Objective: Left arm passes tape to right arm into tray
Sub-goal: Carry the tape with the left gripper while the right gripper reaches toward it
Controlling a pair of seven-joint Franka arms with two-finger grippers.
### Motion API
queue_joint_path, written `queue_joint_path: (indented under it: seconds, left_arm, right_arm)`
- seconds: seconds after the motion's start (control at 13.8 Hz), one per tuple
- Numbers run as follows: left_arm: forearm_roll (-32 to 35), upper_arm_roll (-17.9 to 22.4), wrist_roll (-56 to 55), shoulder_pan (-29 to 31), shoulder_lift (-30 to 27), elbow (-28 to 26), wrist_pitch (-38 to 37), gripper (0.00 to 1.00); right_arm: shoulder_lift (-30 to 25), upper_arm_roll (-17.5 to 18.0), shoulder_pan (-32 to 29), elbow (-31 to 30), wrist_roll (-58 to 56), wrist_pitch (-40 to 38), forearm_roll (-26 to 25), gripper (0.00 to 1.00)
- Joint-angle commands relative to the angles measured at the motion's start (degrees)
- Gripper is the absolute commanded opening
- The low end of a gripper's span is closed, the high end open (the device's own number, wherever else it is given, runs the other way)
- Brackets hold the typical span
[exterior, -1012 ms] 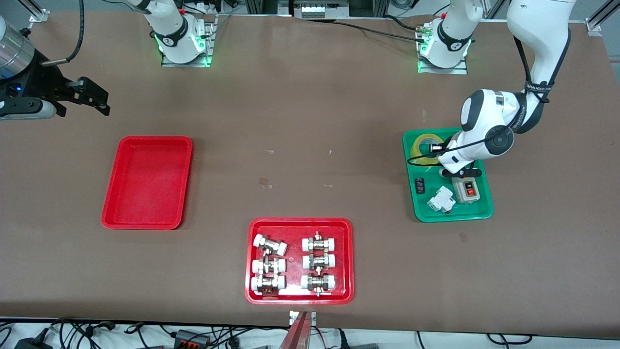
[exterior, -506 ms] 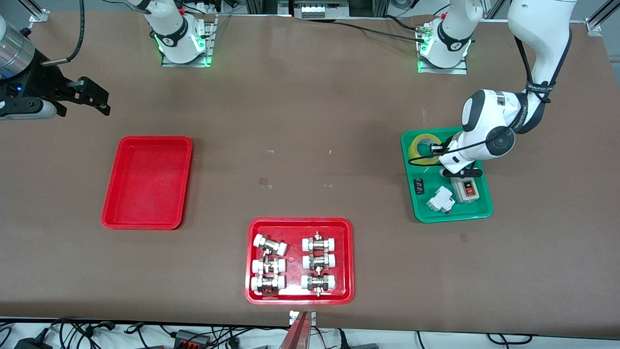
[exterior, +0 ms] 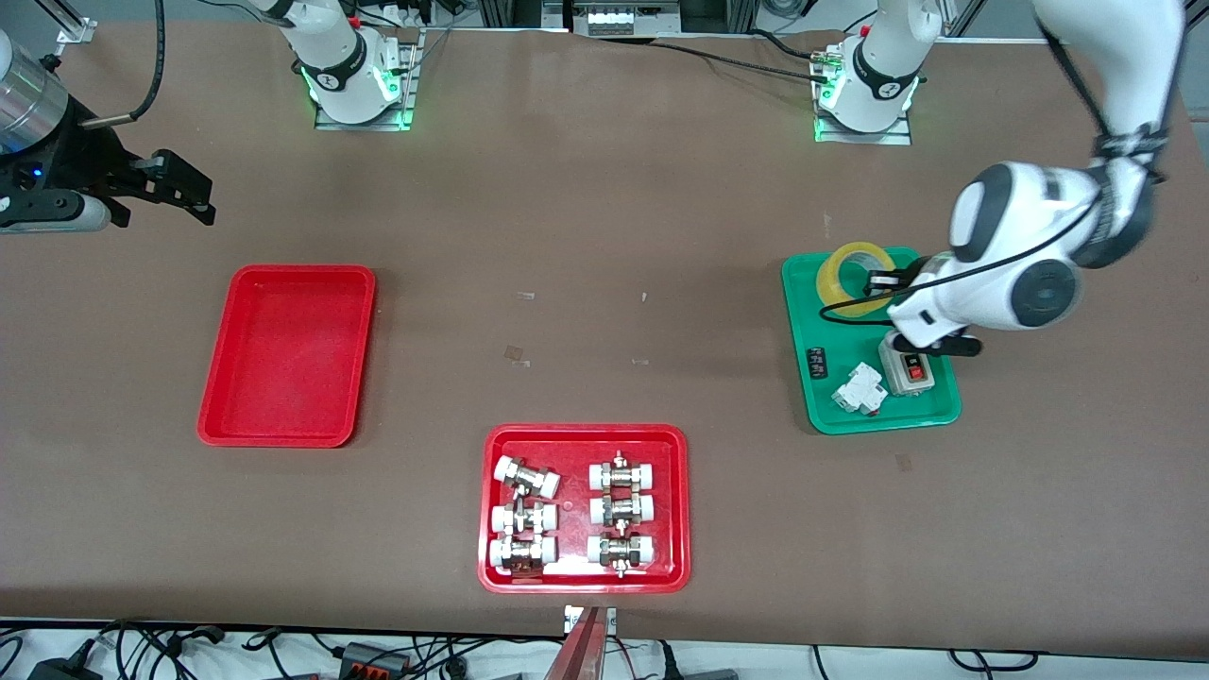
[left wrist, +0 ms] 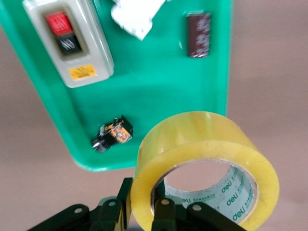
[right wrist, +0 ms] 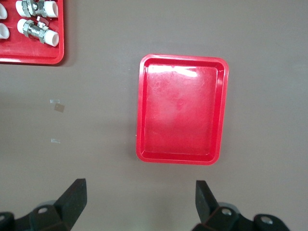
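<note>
Yellow, see-through, one roll: the tape [exterior: 853, 277] hangs clamped in my left gripper [left wrist: 142, 211], one finger through its white core and one outside its wall, lifted over the one green tray [exterior: 805, 321]; in that tray I count four things: a grey switch box [exterior: 909, 369], a white breaker [exterior: 859, 388], a small black block [exterior: 817, 363] and a tiny black part [left wrist: 112, 136]; my right gripper [right wrist: 139, 199] waits with fingers spread wide above the bare table, at about ten o'clock from the one plain red tray [exterior: 288, 354]; a second red tray [exterior: 583, 577] holds six fittings [exterior: 574, 515].
</note>
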Motion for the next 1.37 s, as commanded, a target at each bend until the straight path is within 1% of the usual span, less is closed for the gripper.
queue_joint_path:
  seconds: [0.0, 0.07, 0.14, 0.29, 0.43, 0.51, 0.65, 0.87, 0.94, 1.08, 1.16, 1.3]
  left_arm:
    - [-2.3, -0.5, 1.8, -0.1, 0.4, 13.5, -10.7, 0.0]
    - [-4.6, -0.5, 1.6, -0.4, 0.6, 18.2, -13.3, 0.0]
    - [-7.1, -0.5, 1.8, -0.3, 0.7, 20.0, -14.2, 0.0]
    - [-12.6, -0.5, 1.8, -0.8, 0.9, 22.6, -14.0, 0.0]
    - [-16.4, -0.5, 0.4, -3.1, 3.0, 24.6, -13.5, 0.0]
    - [-18.2, -0.4, -0.7, -4.2, 4.7, 26.0, -11.7, 0.0]
    - [-25.4, -0.5, -6.3, -5.4, 7.3, 26.7, -8.8, 0.0]
    - [-28.0, -0.5, -12.8, -11.8, 11.0, 26.8, 2.3, 0.0]
    - [-28.8, -0.5, -15.0, -14.6, 12.0, 26.9, 6.6, 0.0]
    - [-31.3, -0.5, -20.6, -17.8, 14.6, 26.9, 14.6, 0.0]
    - [-34.0, -0.5, -23.4, -20.0, 15.9, 26.9, 18.0, 0.01]
    - [-38.5, -0.4, -27.5, -23.2, 18.3, 26.9, 23.6, 0.01]
  right_arm:
    - [-0.5, 0.1, -0.4, -0.6, -0.3, 0.4, 0.8, 1.0]
    - [-0.5, 0.1, -0.5, -0.3, -0.3, 0.1, 0.8, 1.0]
    - [-0.2, 0.1, -0.5, -0.3, -0.4, -0.2, 0.7, 1.0]
    - [-0.2, 0.1, -0.7, 0.0, -0.6, -0.2, 0.4, 1.0]
    - [0.0, 0.1, -0.6, 0.0, -1.1, -0.3, 0.6, 1.0]
    - [0.7, 0.1, -0.5, 0.0, -1.3, -0.2, 0.6, 1.0]
    - [2.1, 0.3, -0.2, -0.3, -1.5, -0.4, 0.5, 1.0]
    - [4.2, 0.3, -0.5, 0.1, -2.4, -5.5, 1.2, 1.0]
    - [4.6, 0.1, -0.8, 0.1, -2.9, -5.9, 4.7, 1.0]
    - [5.6, -0.3, -2.6, -0.2, -2.9, -7.1, 14.2, 1.0]
    - [6.1, -0.3, -2.8, -0.3, -3.0, -7.7, 17.9, 1.0]
    - [7.4, -0.3, -2.7, -0.3, -3.0, -7.1, 23.4, 1.0]
